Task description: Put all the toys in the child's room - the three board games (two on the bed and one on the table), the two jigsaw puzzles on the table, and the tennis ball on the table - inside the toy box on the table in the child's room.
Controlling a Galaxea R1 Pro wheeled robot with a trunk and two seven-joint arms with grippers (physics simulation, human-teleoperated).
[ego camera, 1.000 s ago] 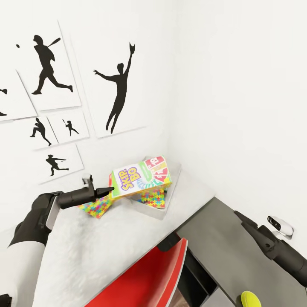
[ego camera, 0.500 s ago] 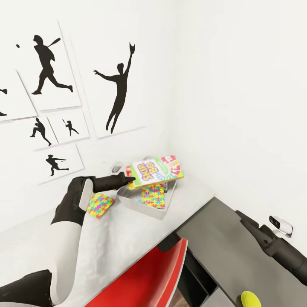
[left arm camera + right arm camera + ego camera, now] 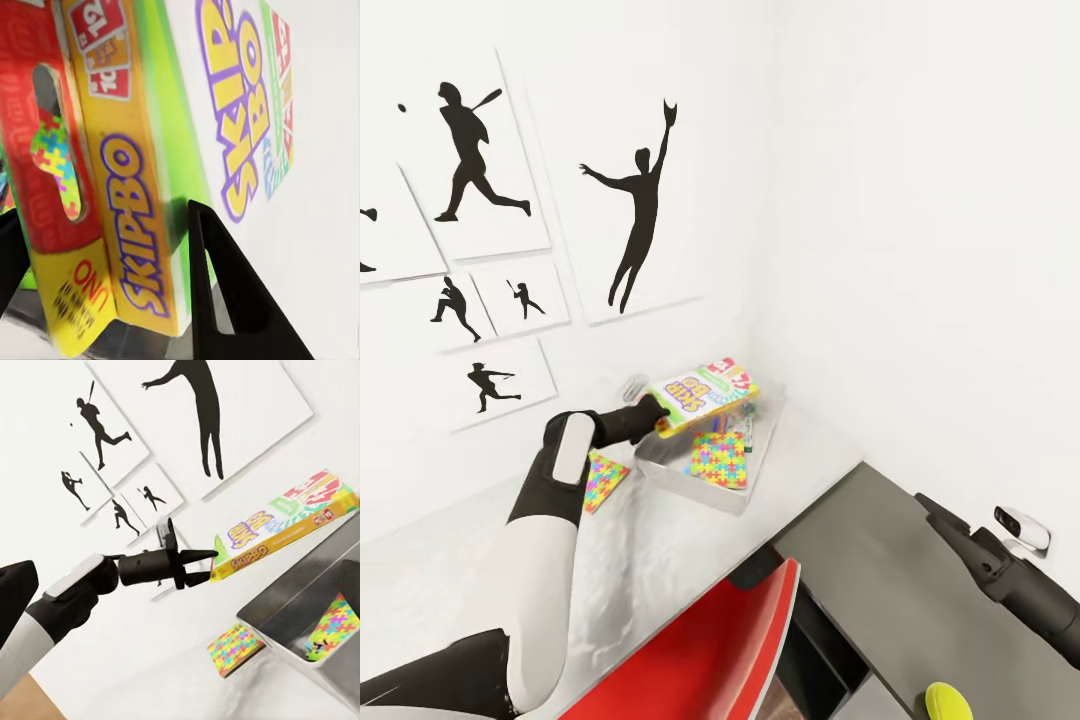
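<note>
Skip-Bo box (image 3: 702,392) swings over toy box (image 3: 690,480)
Left gripper (image 3: 655,415) still clamps it, now tilted, ready for release; right gripper's state unclear

- Skip-Bo box (image 3: 187,150): in the left wrist view the frame edges cut it off; the near end held between the jaws is blurred.
- Jigsaw puzzle (image 3: 602,478) on the table beyond the jaws: partly hidden behind the left forearm in the head view.
- Tennis ball (image 3: 949,702): cut off by the lower frame edge in the head view.
- Right gripper (image 3: 923,502): jaw opening cannot be told.
- Toy box (image 3: 300,607): cut off by the frame edge in the right wrist view.
</note>
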